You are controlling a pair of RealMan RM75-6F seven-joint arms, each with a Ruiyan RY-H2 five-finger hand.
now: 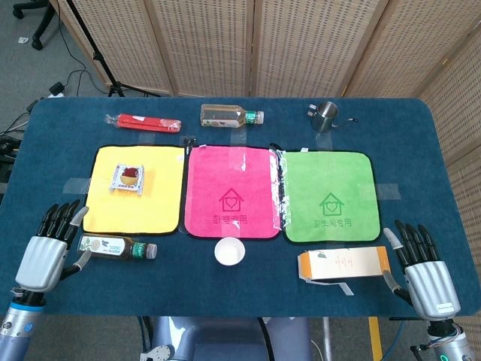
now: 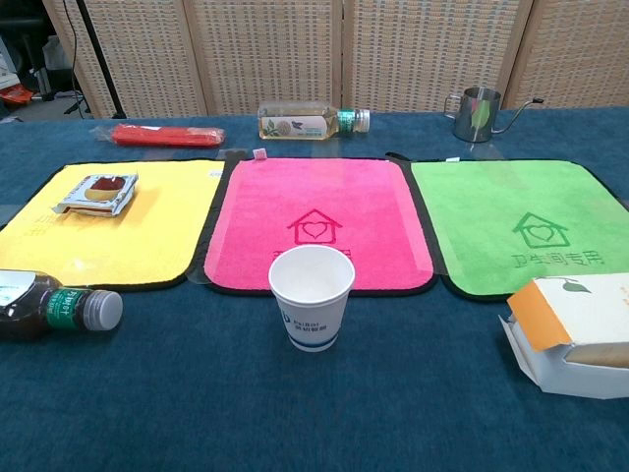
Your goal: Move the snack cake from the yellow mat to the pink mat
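Clear-wrapped snack cake (image 1: 126, 177) lies flat on the yellow mat (image 1: 135, 218), toward its far left part; nothing touches it. Pink mat (image 1: 233, 192) sits just beside the yellow one, bare of objects, with a green mat (image 1: 328, 197) on its other side. Mats rest on the blue-covered bench (image 1: 225, 286).

Left hand (image 1: 46, 252) hovers at the near left corner of the yellow mat, fingers (image 1: 60, 218) spread and holding nothing. Right hand (image 1: 422, 267) is at the near right of the bench, fingers likewise spread and empty. Neither hand shows in the chest view.

Near edge: dark tea bottle (image 1: 116, 247) lying on its side just by the left hand, white paper cup (image 1: 230, 251) upright before the pink mat, opened orange-and-white carton (image 1: 342, 265) before the green mat.

Far edge: red packet (image 1: 143, 122), pale drink bottle (image 1: 229, 116) on its side, small steel pitcher (image 1: 325, 115).
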